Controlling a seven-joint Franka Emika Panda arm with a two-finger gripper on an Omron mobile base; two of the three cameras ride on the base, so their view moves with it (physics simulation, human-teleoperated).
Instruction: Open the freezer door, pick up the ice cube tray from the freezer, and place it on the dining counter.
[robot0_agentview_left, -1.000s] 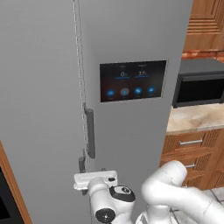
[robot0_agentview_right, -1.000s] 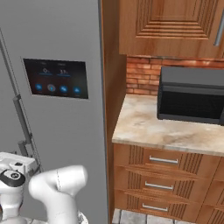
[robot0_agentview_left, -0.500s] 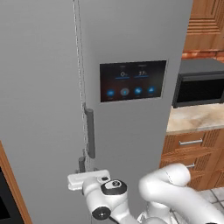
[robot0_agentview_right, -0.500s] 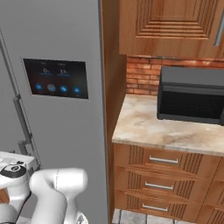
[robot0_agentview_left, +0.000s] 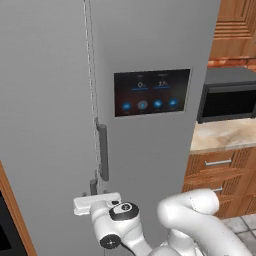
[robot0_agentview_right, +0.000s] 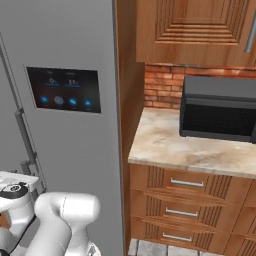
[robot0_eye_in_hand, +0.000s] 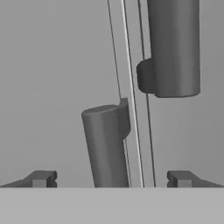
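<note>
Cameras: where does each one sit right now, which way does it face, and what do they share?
Left base view: behind the arm, on its left, facing the fridge; freezer door shut, touchscreen on the other door, white arm lower right.
Right base view: behind, on its right, facing the touchscreen door, microwave and drawers; arm lower left.
Hand view: on the hand, close to the door seam; open gripper straddles the freezer door's handle.
Shared: both base views show the touchscreen and microwave.
</note>
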